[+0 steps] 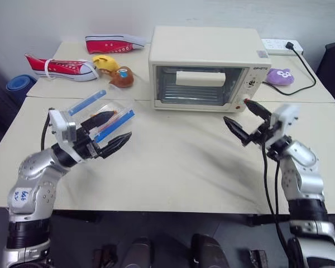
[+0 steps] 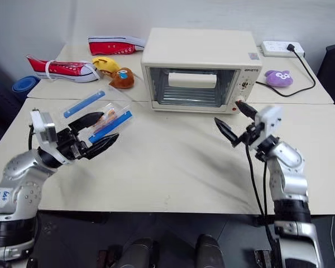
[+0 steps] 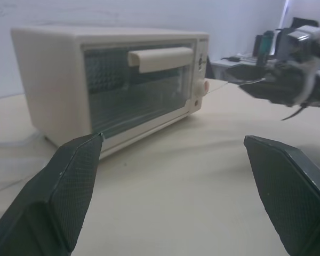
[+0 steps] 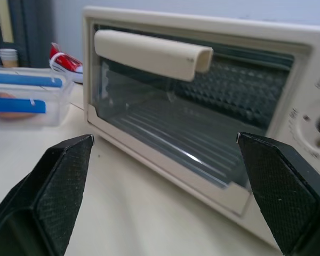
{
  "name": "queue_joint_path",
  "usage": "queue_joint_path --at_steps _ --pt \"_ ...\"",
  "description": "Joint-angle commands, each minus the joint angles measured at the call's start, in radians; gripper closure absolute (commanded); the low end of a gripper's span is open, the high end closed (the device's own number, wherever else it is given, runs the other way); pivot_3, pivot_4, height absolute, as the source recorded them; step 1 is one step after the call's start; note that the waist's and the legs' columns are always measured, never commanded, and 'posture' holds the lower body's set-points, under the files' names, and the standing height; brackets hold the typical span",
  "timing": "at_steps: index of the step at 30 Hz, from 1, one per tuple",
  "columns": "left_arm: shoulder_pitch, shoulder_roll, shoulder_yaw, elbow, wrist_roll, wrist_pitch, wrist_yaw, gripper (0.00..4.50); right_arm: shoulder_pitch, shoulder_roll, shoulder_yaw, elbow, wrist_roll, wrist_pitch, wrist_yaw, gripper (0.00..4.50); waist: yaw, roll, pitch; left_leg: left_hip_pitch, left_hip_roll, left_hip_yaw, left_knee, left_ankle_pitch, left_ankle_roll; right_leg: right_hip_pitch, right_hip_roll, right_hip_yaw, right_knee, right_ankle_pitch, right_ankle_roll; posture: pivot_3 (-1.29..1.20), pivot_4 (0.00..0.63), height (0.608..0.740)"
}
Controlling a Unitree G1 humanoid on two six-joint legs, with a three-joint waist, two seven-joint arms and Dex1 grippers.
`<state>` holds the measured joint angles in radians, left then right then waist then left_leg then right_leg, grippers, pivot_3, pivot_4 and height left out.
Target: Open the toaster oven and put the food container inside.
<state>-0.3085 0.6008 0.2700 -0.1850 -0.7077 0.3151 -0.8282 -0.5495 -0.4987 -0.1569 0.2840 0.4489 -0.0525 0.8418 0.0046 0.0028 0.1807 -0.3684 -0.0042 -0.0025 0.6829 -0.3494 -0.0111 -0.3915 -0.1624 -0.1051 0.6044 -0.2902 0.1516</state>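
Cream tabletop (image 1: 178,162): toaster oven (image 1: 204,67) shut at the back, food container (image 2: 97,117) left beside my wide-open left gripper (image 1: 109,134); I'd hook the bar handle (image 4: 152,53) from above with my wide-open right gripper (image 1: 247,120).

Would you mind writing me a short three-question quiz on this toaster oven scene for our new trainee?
1. True or false: the door of the toaster oven is shut.
2. The food container is: A) inside the oven, B) on the table to the oven's left, C) clamped in the right gripper.
3. What state is the left gripper in?

Key
1. True; the glass door is upright and its bar handle is untouched.
2. B; it sits behind the left gripper's fingers, apart from the oven.
3. Open and empty, like the right gripper, which faces the oven front.
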Motion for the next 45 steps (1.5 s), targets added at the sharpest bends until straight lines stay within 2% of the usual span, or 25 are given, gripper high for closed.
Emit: queue_joint_path --at_steps 1,7,13,18,24,27,29,31,35,40,41,45 --pt "-0.036 -0.011 0.018 -0.018 -0.045 0.021 0.005 0.00 -0.074 0.013 0.009 0.039 -0.017 0.014 0.001 0.03 -0.005 0.000 0.000 0.000 0.000 0.000 0.000 0.000 0.000 0.000 0.000 0.000 0.000 0.000 0.000 0.00 0.150 0.740" --pt "-0.050 -0.037 -0.017 -0.036 -0.020 0.032 0.011 0.00 -0.214 0.079 0.029 0.123 -0.036 0.027 -0.009 0.03 -0.028 0.000 0.000 0.000 0.000 0.000 0.000 0.000 0.000 0.000 0.000 0.000 0.001 0.000 0.000 0.00 0.150 0.740" --pt "-0.039 -0.045 -0.039 -0.043 -0.002 0.027 0.012 0.00 -0.275 0.122 0.044 0.155 -0.060 0.019 0.007 0.03 -0.032 0.000 0.000 -0.001 0.000 -0.001 -0.001 0.000 0.000 -0.001 0.000 -0.001 0.000 0.000 0.000 0.00 0.150 0.740" --pt "-0.043 -0.045 -0.046 -0.035 0.016 0.021 0.011 0.00 -0.254 0.122 0.062 0.091 -0.056 0.060 0.041 0.03 -0.034 0.000 0.000 -0.001 0.000 -0.001 -0.001 0.000 0.000 -0.001 0.000 -0.001 0.000 0.000 0.000 0.00 0.150 0.740" --pt "-0.091 -0.047 -0.015 0.008 -0.002 0.032 0.029 0.00 -0.147 0.068 0.079 -0.024 -0.077 0.039 0.105 0.03 -0.029 0.000 0.000 -0.001 0.000 -0.001 -0.001 0.000 0.000 -0.001 0.000 -0.001 0.000 0.000 0.000 0.00 0.150 0.740" --pt "-0.158 -0.050 -0.007 0.101 0.025 0.031 0.055 0.52 -0.089 0.041 0.096 -0.054 -0.111 -0.009 0.133 0.00 -0.031 0.000 0.000 -0.001 0.000 -0.001 0.000 0.000 0.000 -0.001 0.000 -0.001 0.000 0.000 0.000 0.00 0.150 0.740" --pt "-0.219 -0.061 -0.017 0.189 0.066 0.002 0.072 1.05 -0.074 0.037 0.102 -0.053 -0.125 -0.024 0.137 0.00 -0.031 0.000 0.000 -0.001 0.000 0.000 0.000 0.000 0.000 -0.001 0.000 -0.001 0.001 0.000 0.000 0.00 0.150 0.740" --pt "-0.267 -0.076 -0.025 0.259 0.099 -0.029 0.084 1.67 -0.073 0.041 0.104 -0.048 -0.127 -0.032 0.133 0.00 -0.032 0.000 0.000 -0.001 0.000 0.000 0.000 0.000 0.000 -0.001 0.000 -0.001 0.001 0.000 0.000 0.00 0.150 0.740" --pt "-0.439 -0.130 -0.065 0.530 0.214 -0.163 0.094 2.85 -0.073 0.062 0.117 -0.016 -0.141 -0.074 0.128 0.00 -0.032 0.000 0.000 -0.001 0.000 0.000 0.000 0.000 0.000 -0.001 0.000 -0.001 0.000 0.000 0.000 0.00 0.150 0.740" --pt "-0.583 -0.184 -0.099 0.782 0.306 -0.305 0.067 4.27 -0.081 0.073 0.122 0.002 -0.154 -0.098 0.132 0.00 -0.034 0.000 0.000 -0.001 -0.001 0.000 -0.001 0.000 0.000 -0.001 0.000 -0.002 0.000 0.000 0.000 0.00 0.150 0.740" --pt "-0.607 -0.196 -0.100 0.822 0.316 -0.327 0.064 4.46 -0.080 0.073 0.121 0.002 -0.154 -0.100 0.131 0.00 -0.034 0.000 0.000 -0.001 -0.001 0.000 -0.001 0.000 0.000 -0.001 0.000 -0.003 0.000 0.000 0.000 0.00 0.150 0.740" --pt "-0.655 -0.236 -0.133 0.903 0.364 -0.413 0.017 4.46 -0.051 0.061 0.111 -0.015 -0.160 -0.105 0.122 0.00 -0.034 -0.001 0.001 -0.001 -0.001 0.000 -0.001 0.000 0.000 -0.001 0.000 -0.003 0.000 0.000 0.000 0.00 0.150 0.740"
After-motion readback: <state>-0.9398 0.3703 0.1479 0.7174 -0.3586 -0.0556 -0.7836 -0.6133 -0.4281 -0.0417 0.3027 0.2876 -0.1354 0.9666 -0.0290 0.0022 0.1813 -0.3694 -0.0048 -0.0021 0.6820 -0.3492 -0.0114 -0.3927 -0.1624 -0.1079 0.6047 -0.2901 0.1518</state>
